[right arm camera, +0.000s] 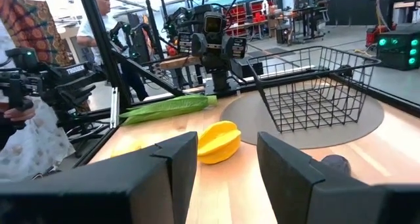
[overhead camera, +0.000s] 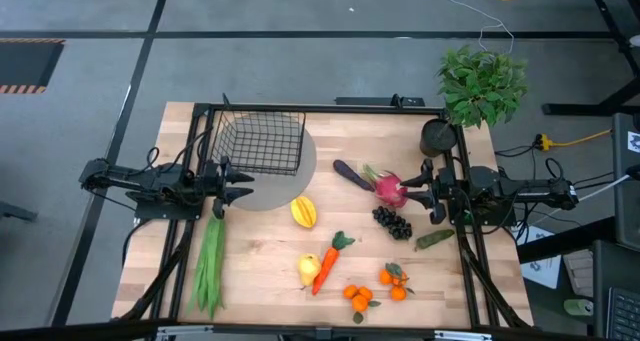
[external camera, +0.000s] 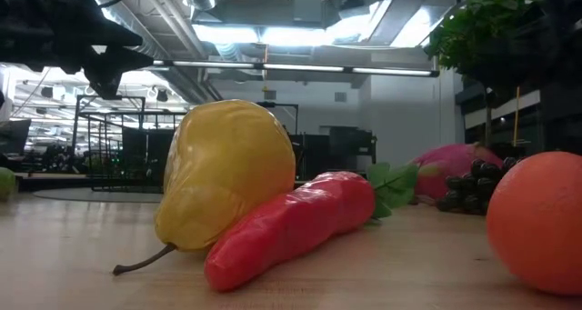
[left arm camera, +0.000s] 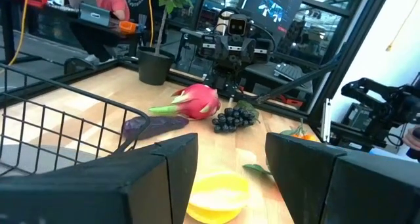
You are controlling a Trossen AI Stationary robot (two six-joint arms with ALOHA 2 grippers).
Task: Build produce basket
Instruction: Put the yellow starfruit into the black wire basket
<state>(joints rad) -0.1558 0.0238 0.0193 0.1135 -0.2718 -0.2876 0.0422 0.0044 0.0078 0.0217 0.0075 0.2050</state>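
Oranges (overhead camera: 360,298) sit nearest the bench (overhead camera: 260,281) front edge, a second cluster (overhead camera: 395,280) just right of them. Pear (overhead camera: 308,269) and carrot (overhead camera: 328,259) lie touching, side by side. Corn in its green husk runs along the left side. Star fruit (overhead camera: 303,212) rests mid-bench, beside a grey round mat (overhead camera: 300,171). Grapes (overhead camera: 392,222), dragon fruit (overhead camera: 389,189) and eggplant (overhead camera: 352,174) group at right. Left end effector (overhead camera: 238,187), fingers spread with nothing held, hovers by the mat. Right end effector (overhead camera: 420,193), also parted and empty, hovers beside the dragon fruit. Basket (overhead camera: 258,141) stands empty on the mat at the far left.
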